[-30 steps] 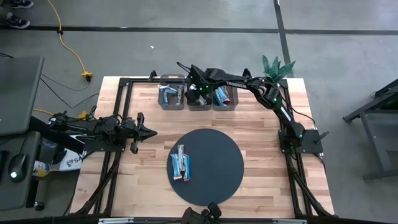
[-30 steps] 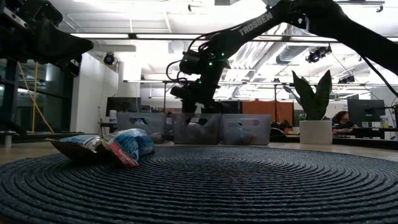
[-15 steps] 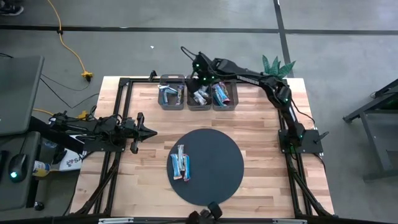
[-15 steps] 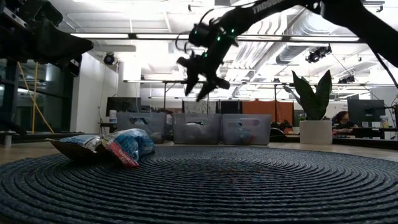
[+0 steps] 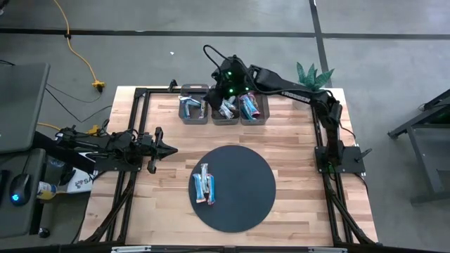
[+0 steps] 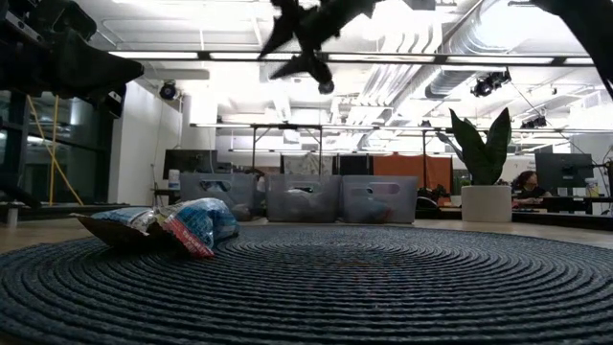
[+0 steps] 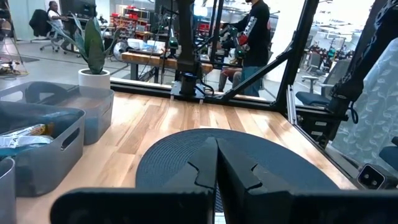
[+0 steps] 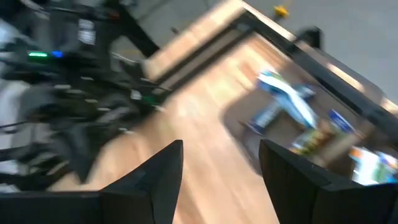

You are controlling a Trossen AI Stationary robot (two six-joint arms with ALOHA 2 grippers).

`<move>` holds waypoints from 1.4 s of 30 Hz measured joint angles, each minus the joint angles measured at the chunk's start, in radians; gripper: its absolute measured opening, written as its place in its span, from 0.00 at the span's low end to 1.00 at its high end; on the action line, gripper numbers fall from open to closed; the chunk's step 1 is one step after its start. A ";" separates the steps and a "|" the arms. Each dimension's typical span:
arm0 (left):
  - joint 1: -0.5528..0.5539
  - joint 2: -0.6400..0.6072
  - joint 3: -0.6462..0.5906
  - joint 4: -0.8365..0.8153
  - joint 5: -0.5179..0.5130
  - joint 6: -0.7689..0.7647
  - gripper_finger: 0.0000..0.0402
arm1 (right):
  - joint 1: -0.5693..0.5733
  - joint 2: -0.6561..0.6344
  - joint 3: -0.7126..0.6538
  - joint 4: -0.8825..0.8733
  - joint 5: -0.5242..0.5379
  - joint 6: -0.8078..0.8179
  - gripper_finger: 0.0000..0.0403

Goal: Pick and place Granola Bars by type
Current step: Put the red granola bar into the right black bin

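I see my right gripper (image 8: 221, 165) raised above the three grey bins (image 5: 224, 110), jaws spread and empty. Granola Bars (image 5: 204, 184) lie well below on the dark round mat (image 5: 242, 204); others fill the bins. My left gripper (image 5: 166, 148) waits at the table's left edge, jaws pressed together.

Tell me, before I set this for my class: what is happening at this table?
A two-armed robot is sorting foil-wrapped granola bars from a round dark woven mat into three grey plastic bins at the table's far edge. The right pincer hangs open and empty above the bins, which already hold bars. A few bars wait on the mat. The left pincer rests shut beside the mat.
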 joint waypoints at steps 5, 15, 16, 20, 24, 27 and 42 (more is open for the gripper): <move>0.000 0.000 0.000 0.000 0.000 0.000 0.00 | 0.073 -0.032 0.000 0.077 0.000 0.038 0.48; 0.000 0.000 0.000 0.000 0.000 0.000 0.00 | 0.266 -0.031 0.000 0.204 -0.029 0.163 0.48; 0.000 0.000 0.000 0.000 0.000 0.000 0.00 | 0.285 -0.031 0.000 0.215 -0.028 0.180 0.48; 0.000 0.000 0.000 0.000 0.000 0.000 0.00 | 0.361 -0.031 0.000 0.260 0.009 0.240 0.48; 0.000 0.000 0.000 0.000 0.000 0.000 0.00 | 0.435 -0.031 0.000 0.289 0.102 0.296 0.48; 0.000 0.000 0.000 0.000 0.000 0.000 0.00 | 0.485 -0.031 0.000 0.321 0.165 0.333 0.48; 0.000 0.000 0.000 0.000 0.000 0.000 0.00 | 0.680 -0.009 0.000 0.368 0.481 0.476 0.48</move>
